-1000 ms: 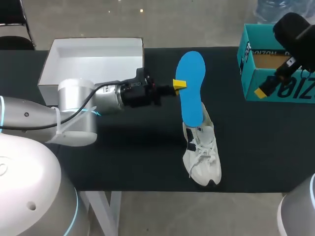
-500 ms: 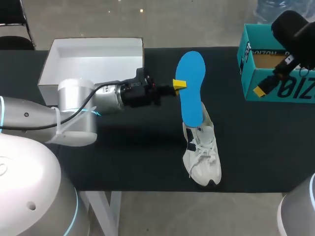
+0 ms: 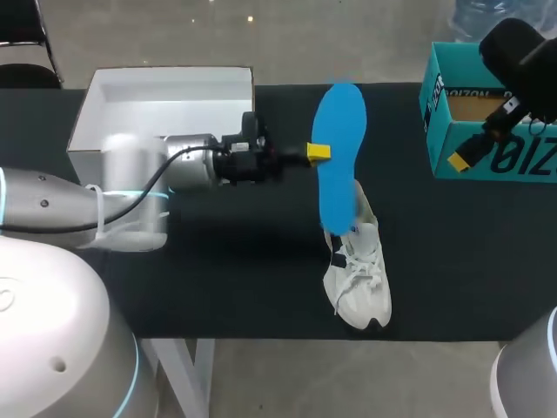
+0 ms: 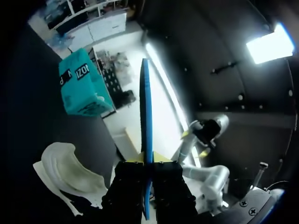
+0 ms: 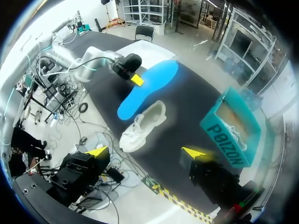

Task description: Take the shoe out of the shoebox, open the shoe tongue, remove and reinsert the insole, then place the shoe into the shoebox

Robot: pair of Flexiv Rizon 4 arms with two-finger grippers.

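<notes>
The insole (image 3: pixel 339 148) is gripped by the left pincer (image 3: pixel 318 152) — its lower end should be guided squarely into the shoe (image 3: pixel 357 270); the right pincer (image 5: pixel 148 152) is released.

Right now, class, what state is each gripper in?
Left gripper: shut on the blue insole.
Right gripper: open, holding nothing.

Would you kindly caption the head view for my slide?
Left gripper holds the blue insole near the white shoe.

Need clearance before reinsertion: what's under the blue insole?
The white shoe. The insole, held by the left hand, covers its heel opening, so whether they touch can't be seen.
</notes>
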